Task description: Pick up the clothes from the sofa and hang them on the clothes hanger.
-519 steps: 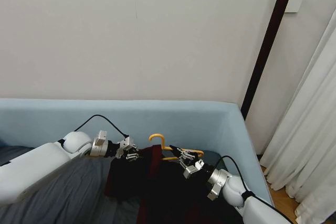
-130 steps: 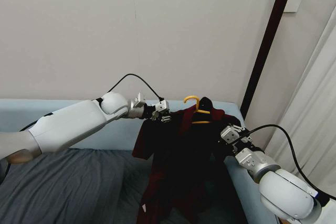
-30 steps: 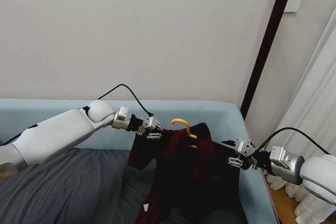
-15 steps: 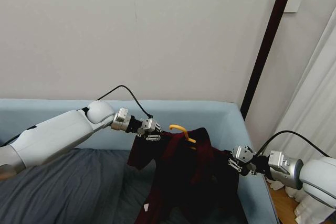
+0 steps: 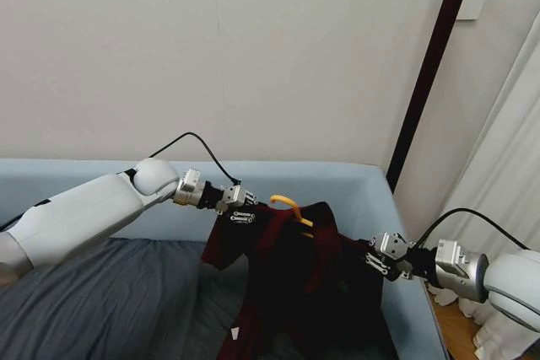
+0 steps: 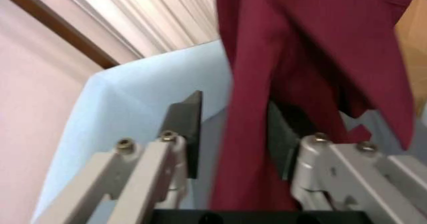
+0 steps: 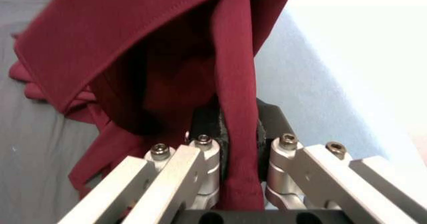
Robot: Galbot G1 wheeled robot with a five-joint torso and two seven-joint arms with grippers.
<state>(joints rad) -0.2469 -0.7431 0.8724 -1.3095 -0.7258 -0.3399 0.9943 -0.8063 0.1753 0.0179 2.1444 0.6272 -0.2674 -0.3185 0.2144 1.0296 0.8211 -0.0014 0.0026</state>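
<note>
Holding a dark red garment (image 5: 287, 284) up off the light blue sofa (image 5: 354, 196), stretched between two arms. Loosens its hold on one shoulder of it with the left pincer (image 5: 239, 212), reached out from the left in front of the backrest. Seen from the left wrist, has that pincer (image 6: 233, 129) set fairly narrow, with a thick fold of red cloth between its dark pads. Pinches the opposite edge with the right pincer (image 5: 375, 260), lower down and near the sofa's right armrest. Seen from the right wrist, has that pincer (image 7: 237, 119) clamped narrow on a doubled strip of the red cloth, with more of it bunched beyond the fingertips. Carries a yellow hanger (image 5: 291, 206) inside the neck of the garment, with its hook poking up and tilted, just beside the left pincer. Hangs down over the dark grey seat cover (image 5: 101, 309) to the lower edge of the head view — touching the seat or not, cannot tell. Stands well apart from a black upright pole (image 5: 426, 82) at the right, beside a white curtain (image 5: 506, 191).
</note>
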